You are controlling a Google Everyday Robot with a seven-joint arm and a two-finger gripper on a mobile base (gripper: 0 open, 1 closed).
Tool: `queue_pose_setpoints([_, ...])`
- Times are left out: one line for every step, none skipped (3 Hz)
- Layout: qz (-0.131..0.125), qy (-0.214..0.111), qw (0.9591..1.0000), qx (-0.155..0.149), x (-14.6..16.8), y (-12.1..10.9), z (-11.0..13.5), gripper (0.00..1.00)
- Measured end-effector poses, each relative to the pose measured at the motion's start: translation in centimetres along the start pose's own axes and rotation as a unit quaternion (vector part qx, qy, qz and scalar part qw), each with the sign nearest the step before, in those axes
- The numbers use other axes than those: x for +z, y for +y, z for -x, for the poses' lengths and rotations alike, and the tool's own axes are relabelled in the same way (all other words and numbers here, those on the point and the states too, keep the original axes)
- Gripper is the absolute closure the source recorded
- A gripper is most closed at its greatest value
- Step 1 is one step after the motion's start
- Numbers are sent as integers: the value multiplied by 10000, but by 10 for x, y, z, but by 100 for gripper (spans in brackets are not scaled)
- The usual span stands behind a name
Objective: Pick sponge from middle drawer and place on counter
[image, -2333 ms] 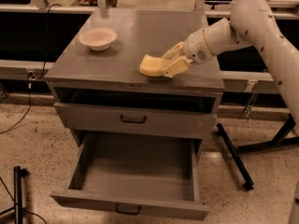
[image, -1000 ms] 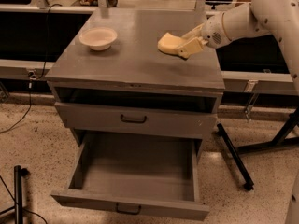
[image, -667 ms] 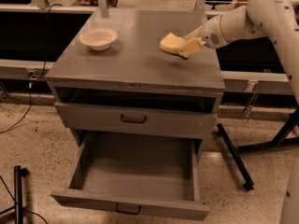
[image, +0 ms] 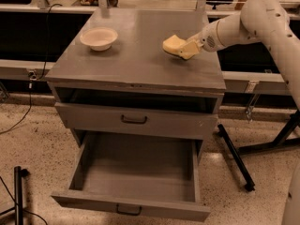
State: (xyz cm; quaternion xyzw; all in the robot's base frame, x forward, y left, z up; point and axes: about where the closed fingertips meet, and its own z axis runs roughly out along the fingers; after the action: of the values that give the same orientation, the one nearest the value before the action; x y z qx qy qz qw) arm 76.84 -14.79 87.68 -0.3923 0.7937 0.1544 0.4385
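Gripper over counter, fingers partly behind sponge

The matt grey bench bears a smooth cream bowl. Over its right side, the glossy white plastic arm ends in an end effector releasing a soft, foamy pale-yellow sponge.

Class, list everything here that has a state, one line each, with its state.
sponge: being released, at the counter's right side.
gripper: opening to release the sponge, over the counter.
middle drawer: pulled open, nothing inside.
upper drawer: closed.
bowl: upright, empty, on the counter.
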Motion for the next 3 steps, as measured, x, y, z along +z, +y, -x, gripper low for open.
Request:
queue_pose_setpoints([30, 9, 10000, -7, 4, 2, 0, 34])
queue_pose_setpoints([55, 15, 10000, -7, 7, 4, -1, 13])
queue_pose_setpoints([78, 21, 10000, -8, 10, 5, -1, 0])
